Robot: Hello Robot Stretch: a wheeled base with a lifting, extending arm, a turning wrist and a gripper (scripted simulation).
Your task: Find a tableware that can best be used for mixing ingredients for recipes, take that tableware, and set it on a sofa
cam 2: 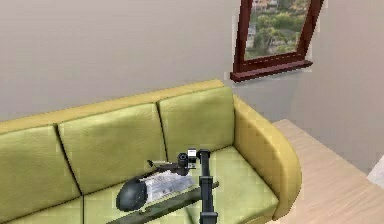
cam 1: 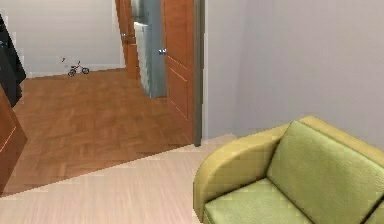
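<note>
Looks like the set-down step. The arm [cam 2: 205,190] is over the sofa [cam 2: 110,140] seat, lower middle of the arm side view, with a grey bowl-ish thing [cam 2: 168,184] at the jaws. Can't tell the jaws' state or whether they hold it. Next, I'd guess: leave it on the cushion and back off.

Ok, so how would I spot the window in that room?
Find the long green sofa against the pale wall. Above its arm at the arm side view's right hangs the window. Its dark red-brown wooden frame, with trees showing through, sets it apart from the bare wall.
</note>
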